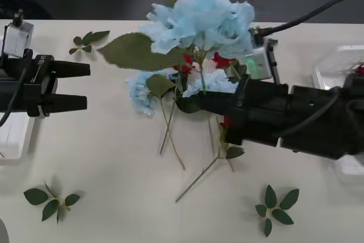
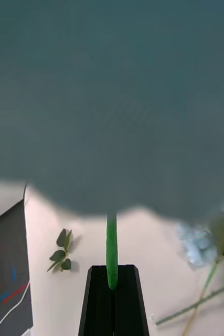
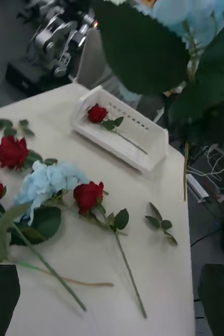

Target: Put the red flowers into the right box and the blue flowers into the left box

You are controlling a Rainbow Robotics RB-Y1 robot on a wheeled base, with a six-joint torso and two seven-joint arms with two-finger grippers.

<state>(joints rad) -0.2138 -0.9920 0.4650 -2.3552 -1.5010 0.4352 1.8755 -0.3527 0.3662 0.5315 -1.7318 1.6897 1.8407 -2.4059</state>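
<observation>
From where I stand, the table [image 1: 114,197] carries the right box [image 3: 143,152] at the three o'clock edge, one red rose already lying in it, and the left box [image 1: 14,140] at nine o'clock. At the centre the right gripper [image 1: 196,102] is clamped on the thin green stem of a blue flower [image 1: 199,18], lifted high with its fluffy head toward twelve o'clock. It looks feather-light but top-heavy and floppy, so the stem just under the bloom is the place to pinch. The remaining red flowers [image 3: 88,195] and a blue cluster lie heaped below. The left gripper [image 1: 79,86] waits at nine o'clock, fingers parted, holding nothing.
</observation>
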